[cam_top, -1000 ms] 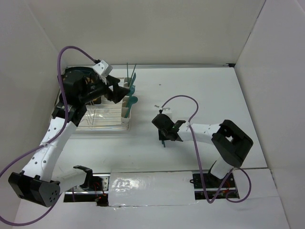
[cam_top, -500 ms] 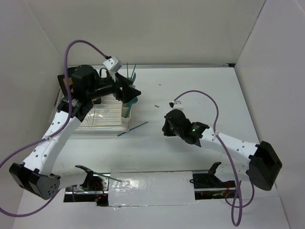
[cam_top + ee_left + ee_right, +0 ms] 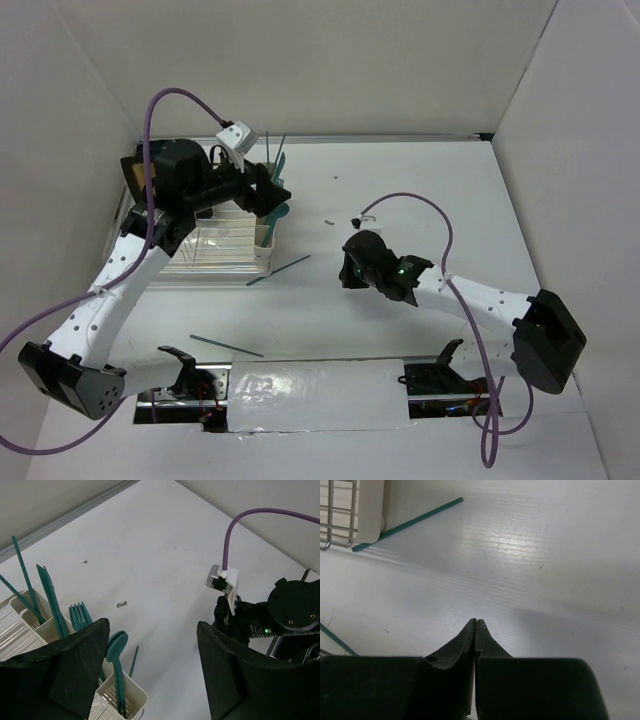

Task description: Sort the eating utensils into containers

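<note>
Cream-white containers [image 3: 265, 238] stand at the right end of a rack, holding teal utensils [image 3: 277, 206]. In the left wrist view the cups [image 3: 122, 700] hold a spoon [image 3: 116, 650], a fork [image 3: 80, 616] and knives [image 3: 47, 592]. My left gripper [image 3: 278, 190] hovers over the cups, jaws wide open and empty [image 3: 150, 675]. A thin teal utensil [image 3: 278, 270] lies on the table beside the cups, also in the right wrist view [image 3: 410, 523]. Another teal utensil [image 3: 228, 346] lies near the front edge. My right gripper [image 3: 348, 268] is shut and empty [image 3: 475, 622], right of the loose utensil.
A wire dish rack [image 3: 205, 245] sits left of the cups; its corner shows in the right wrist view [image 3: 340, 510]. A tan-and-black board [image 3: 133, 172] stands at the far left. Small dark specks [image 3: 327, 221] lie mid-table. White walls enclose the table.
My right arm swung out and its gripper rose; the utensil under it is gone and one now lies beside the cups. Another appeared near the front edge. My left gripper shifted right.
</note>
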Available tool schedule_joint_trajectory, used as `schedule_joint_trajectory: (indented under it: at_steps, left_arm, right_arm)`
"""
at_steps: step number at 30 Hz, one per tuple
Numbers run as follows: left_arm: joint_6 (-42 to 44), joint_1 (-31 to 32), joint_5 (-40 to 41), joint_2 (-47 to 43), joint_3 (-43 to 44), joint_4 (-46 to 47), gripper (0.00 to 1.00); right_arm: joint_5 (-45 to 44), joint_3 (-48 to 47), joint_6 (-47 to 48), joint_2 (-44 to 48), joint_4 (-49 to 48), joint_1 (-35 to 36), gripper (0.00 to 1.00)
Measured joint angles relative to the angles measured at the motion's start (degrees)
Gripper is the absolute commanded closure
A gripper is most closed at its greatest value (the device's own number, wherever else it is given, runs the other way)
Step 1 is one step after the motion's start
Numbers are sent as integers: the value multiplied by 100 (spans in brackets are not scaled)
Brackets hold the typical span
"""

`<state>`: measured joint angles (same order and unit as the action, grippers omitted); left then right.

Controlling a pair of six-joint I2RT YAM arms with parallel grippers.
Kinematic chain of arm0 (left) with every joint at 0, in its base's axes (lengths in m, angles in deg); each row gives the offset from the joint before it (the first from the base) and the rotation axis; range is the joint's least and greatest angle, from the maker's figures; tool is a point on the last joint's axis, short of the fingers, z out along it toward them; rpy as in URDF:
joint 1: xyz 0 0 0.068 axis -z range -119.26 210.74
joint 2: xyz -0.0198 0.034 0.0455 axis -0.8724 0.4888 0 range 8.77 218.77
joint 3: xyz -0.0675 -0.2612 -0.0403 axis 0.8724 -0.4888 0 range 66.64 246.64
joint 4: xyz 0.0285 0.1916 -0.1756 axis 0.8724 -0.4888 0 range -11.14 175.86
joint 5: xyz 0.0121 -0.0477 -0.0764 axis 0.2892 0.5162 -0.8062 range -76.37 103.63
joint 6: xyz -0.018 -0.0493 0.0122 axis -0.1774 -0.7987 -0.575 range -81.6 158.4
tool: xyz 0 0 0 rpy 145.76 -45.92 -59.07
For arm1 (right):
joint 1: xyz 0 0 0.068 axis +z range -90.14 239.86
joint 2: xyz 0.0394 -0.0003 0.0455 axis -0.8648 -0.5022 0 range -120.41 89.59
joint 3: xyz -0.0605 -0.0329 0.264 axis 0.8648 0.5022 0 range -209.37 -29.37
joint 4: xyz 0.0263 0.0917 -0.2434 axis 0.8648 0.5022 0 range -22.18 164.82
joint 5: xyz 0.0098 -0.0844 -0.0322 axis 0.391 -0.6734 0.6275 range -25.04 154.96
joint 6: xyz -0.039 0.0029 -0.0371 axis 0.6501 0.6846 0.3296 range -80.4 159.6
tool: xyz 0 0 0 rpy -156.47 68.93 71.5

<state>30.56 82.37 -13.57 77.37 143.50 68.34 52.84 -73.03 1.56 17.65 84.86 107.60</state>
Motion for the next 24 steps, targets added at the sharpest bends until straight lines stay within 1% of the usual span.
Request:
schedule_joint_trajectory:
  at_steps: [3, 4, 7, 8, 9, 10, 12, 13, 18, 22, 24]
  left_arm:
    - [13, 0, 52, -2, 0, -22, 17]
    - [13, 0, 70, -2, 0, -46, 17]
    - [11, 0, 149, -2, 0, -111, 17]
    - [9, 0, 192, -2, 0, -140, 17]
    - [9, -4, 243, -9, -13, -157, 17]
    - [9, -15, 295, -28, -50, -164, 17]
    - [9, -59, 365, -109, -205, -179, 17]
    - [9, -92, 396, -168, -295, -208, 17]
    - [-4, -341, 468, -549, -619, -299, 17]
    - [-13, -544, 487, -828, -721, -313, 17]
    - [-13, -647, 490, -968, -802, -306, 17]
  right_arm:
    - [79, 0, 15, -17, -98, 0, 88]
    - [105, 0, 17, -48, -138, 0, 79]
    - [133, -22, -35, -264, -192, 0, 66]
    - [122, -55, -87, -374, -186, 0, 57]
    - [94, -103, -210, -516, -188, 2, 52]
    - [57, -164, -374, -688, -201, 7, 43]
    - [-4, -247, -680, -907, -238, 13, 34]
    - [-22, -275, -868, -1003, -313, 13, 31]
    - [-72, -664, -1792, -1624, -680, 28, 30]
    - [-72, -1585, -2306, -2503, -660, 68, 31]
    - [-74, -2087, -2533, -2949, -632, 90, 34]
